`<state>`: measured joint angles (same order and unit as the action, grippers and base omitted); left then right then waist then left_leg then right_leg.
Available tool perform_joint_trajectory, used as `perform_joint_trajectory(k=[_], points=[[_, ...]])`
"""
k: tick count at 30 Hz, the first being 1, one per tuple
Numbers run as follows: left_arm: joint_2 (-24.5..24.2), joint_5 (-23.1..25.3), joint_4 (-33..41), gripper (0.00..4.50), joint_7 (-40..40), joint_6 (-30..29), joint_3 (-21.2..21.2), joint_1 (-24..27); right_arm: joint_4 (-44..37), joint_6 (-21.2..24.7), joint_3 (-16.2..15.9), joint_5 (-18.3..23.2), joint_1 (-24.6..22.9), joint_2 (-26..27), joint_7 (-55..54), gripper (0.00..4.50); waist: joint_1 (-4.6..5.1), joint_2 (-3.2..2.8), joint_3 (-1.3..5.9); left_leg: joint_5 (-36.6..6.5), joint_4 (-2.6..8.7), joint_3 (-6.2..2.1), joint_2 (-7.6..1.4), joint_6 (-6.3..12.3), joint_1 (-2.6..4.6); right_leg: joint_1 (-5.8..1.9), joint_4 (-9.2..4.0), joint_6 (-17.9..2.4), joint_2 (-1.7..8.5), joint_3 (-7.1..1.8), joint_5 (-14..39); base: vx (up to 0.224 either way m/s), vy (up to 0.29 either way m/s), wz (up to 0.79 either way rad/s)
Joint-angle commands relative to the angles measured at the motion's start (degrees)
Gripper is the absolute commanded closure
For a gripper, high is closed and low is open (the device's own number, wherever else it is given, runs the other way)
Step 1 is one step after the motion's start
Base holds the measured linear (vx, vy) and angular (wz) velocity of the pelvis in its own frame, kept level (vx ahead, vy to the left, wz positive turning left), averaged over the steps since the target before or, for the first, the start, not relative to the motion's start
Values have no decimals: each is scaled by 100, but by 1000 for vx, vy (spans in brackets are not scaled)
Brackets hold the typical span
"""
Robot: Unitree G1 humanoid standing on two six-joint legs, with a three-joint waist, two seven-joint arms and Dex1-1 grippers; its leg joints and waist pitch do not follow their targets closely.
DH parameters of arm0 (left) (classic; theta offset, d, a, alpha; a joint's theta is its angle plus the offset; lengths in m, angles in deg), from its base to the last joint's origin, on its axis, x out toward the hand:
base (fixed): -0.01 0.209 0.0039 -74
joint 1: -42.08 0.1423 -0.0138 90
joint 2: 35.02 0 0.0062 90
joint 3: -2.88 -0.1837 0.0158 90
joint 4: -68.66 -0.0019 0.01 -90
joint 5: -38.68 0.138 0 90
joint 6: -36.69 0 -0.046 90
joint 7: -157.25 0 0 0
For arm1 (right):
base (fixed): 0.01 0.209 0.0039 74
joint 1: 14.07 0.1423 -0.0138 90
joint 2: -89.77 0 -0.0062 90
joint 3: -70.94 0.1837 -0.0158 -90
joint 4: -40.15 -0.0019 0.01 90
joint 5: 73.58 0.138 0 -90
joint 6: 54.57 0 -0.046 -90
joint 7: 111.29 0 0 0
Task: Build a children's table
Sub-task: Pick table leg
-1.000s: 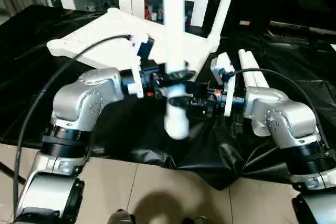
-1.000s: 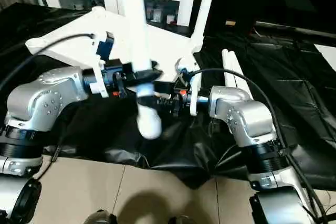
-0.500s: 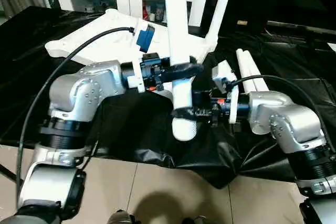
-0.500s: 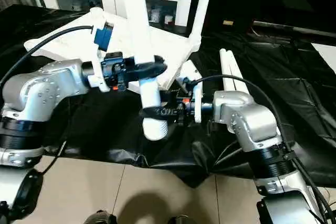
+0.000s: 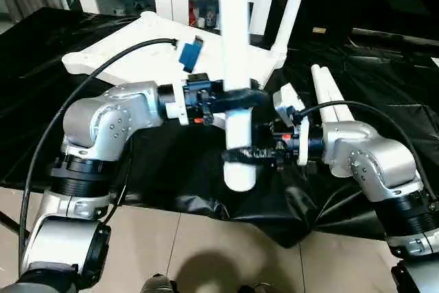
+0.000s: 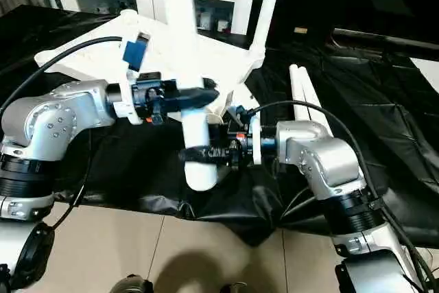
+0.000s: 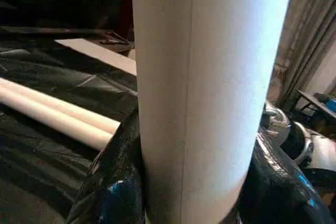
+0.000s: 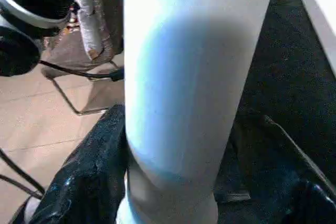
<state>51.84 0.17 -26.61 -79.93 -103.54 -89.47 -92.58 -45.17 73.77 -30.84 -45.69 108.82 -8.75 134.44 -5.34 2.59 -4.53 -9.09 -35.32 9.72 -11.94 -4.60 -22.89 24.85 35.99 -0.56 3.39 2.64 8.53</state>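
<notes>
Both grippers clamp one upright white table leg [image 5: 236, 66]. The left gripper [image 5: 236, 97] grips it higher up; the right gripper [image 5: 241, 154] grips just above its flared lower end. The tabletop [image 5: 137, 56] lies behind on black sheeting [image 5: 384, 80].

An upright leg [image 5: 235, 66] stands at frame centre, before the tabletop [image 5: 137, 53] at upper left; two legs [image 5: 328, 97] lie at right.
</notes>
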Motion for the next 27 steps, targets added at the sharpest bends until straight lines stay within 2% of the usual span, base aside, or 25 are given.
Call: perform_joint_trajectory(k=[1,5,6,9,15,20,22,23,27], points=[[20,-82,132,265,-101,-12,-61,-15,-67,51,-40,24,-47,-69,18,150,-24,-92,521,-1286,377,-3,-54,-128,136,-389,-449,-1016,327,-170,1655,0,0,0],[38,-62,123,265,-123,-3,-70,-22,-43,93,-30,78,-72,-30,55,150,-27,-86,521,-1279,375,-2,-52,-128,134,-389,-455,-997,329,-170,1699,0,0,0],[35,-55,137,265,-141,-2,-75,-15,-34,100,-28,83,-85,-18,63,178,-30,-93,524,-1277,374,-3,-53,-127,139,-387,-454,-997,331,-169,1700,0,0,0],[18,-74,168,265,-145,-12,-80,0,2,103,-18,75,-89,5,63,191,-29,-88,516,-1334,377,-7,-53,-133,140,-379,-466,-952,330,-165,1837,0,0,0],[-4,-85,209,265,-171,-7,-116,36,45,102,16,98,-83,51,69,252,-26,-90,520,-1325,382,-12,-56,-146,138,-379,-460,-953,326,-163,1811,0,0,0],[0,2,175,265,-169,90,-133,54,53,90,48,134,-100,76,57,263,-32,-91,518,-1340,378,-8,-51,-147,138,-380,-465,-956,330,-166,1821,0,0,0],[-2,-167,156,209,-236,-151,-101,42,48,86,61,141,-111,80,46,263,-32,-94,521,-1317,377,-8,-52,-147,139,-377,-460,-951,328,-166,1803,0,0,0],[35,-259,114,209,-29,-389,15,26,21,86,115,163,-148,103,-10,263,-29,-109,523,-1328,375,-4,-51,-153,140,-376,-453,-971,324,-165,1766,0,0,0],[173,-225,87,168,301,-288,183,81,-20,83,210,191,-211,132,-104,263,-35,-98,521,-1353,377,-10,-53,-166,138,-384,-458,-1001,325,-160,1761,0,0,0]])
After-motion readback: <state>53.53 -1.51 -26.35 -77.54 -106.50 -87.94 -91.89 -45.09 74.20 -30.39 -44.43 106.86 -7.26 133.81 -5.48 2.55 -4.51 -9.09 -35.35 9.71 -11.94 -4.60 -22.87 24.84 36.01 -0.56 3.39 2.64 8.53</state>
